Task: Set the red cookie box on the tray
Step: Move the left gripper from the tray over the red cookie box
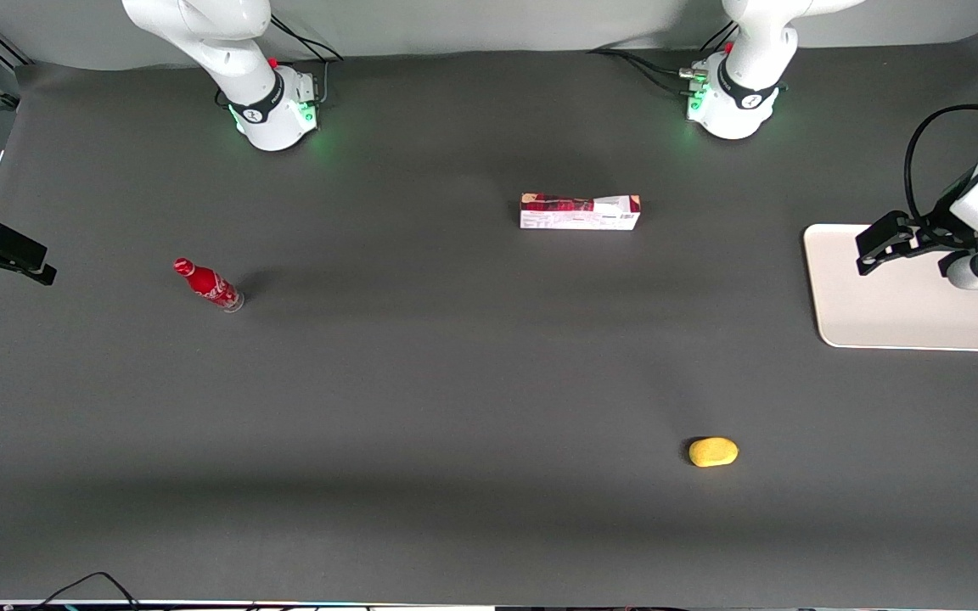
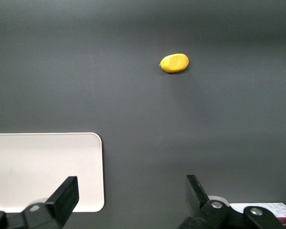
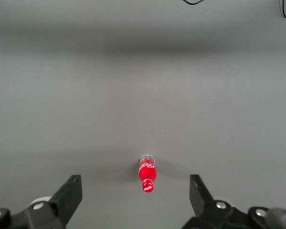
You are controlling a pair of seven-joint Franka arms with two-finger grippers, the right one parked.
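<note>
The red cookie box [image 1: 580, 212] lies on its long side on the dark table, about midway along it and farther from the front camera than the tray. One corner of the box [image 2: 271, 210] shows in the left wrist view. The cream-white tray [image 1: 905, 314] sits at the working arm's end of the table with nothing on it. My left gripper [image 1: 871, 248] hangs above the tray's edge nearest the box, well apart from the box. The gripper [image 2: 131, 188] is open, with only the table and the tray's rim [image 2: 99, 167] between its fingers.
A yellow rounded object [image 1: 713, 451] lies nearer the front camera than the box, and it also shows in the left wrist view [image 2: 174, 62]. A small red bottle [image 1: 209, 286] lies toward the parked arm's end of the table. Both arm bases [image 1: 731, 102] stand along the table's back edge.
</note>
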